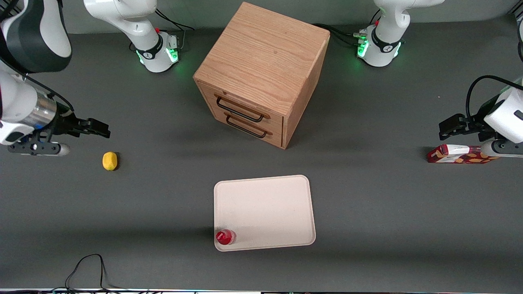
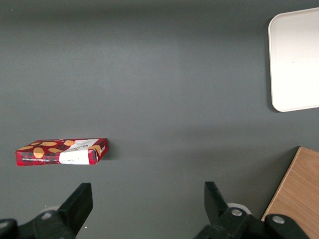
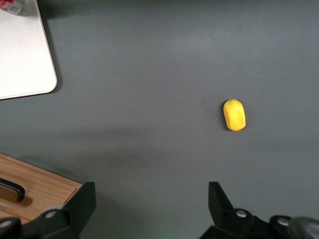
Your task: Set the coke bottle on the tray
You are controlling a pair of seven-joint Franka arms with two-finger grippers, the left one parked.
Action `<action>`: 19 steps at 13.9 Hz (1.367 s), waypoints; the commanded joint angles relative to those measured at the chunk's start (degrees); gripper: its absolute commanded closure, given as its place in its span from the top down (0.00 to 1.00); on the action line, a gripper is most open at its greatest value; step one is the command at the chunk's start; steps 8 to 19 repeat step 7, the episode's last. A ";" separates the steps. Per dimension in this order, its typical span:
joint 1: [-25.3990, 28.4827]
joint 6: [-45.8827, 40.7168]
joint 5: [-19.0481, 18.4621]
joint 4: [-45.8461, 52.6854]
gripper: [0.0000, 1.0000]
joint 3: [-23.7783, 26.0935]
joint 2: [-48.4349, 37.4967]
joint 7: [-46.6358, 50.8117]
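Note:
The coke bottle (image 1: 225,237), small and red with a red cap, stands upright on the cream-white tray (image 1: 269,208), in the tray's corner nearest the front camera on the working arm's side. A sliver of the bottle (image 3: 10,6) and a tray corner (image 3: 30,69) show in the right wrist view. My right gripper (image 1: 100,130) is open and empty, raised above the table toward the working arm's end, well away from the tray; it also shows in the right wrist view (image 3: 149,201).
A yellow lemon (image 1: 110,161) lies on the grey table close to my gripper, nearer the front camera. A wooden two-drawer cabinet (image 1: 263,73) stands farther from the camera than the tray. A flat red carton (image 1: 459,154) lies toward the parked arm's end.

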State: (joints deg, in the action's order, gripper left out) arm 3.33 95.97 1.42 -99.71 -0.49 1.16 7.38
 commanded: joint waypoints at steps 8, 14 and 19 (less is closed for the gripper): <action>-0.78 1.15 4.73 0.74 1.00 0.14 -0.54 -0.35; -0.78 1.15 4.73 0.74 1.00 0.14 -0.54 -0.35; -0.78 1.15 4.73 0.74 1.00 0.14 -0.54 -0.35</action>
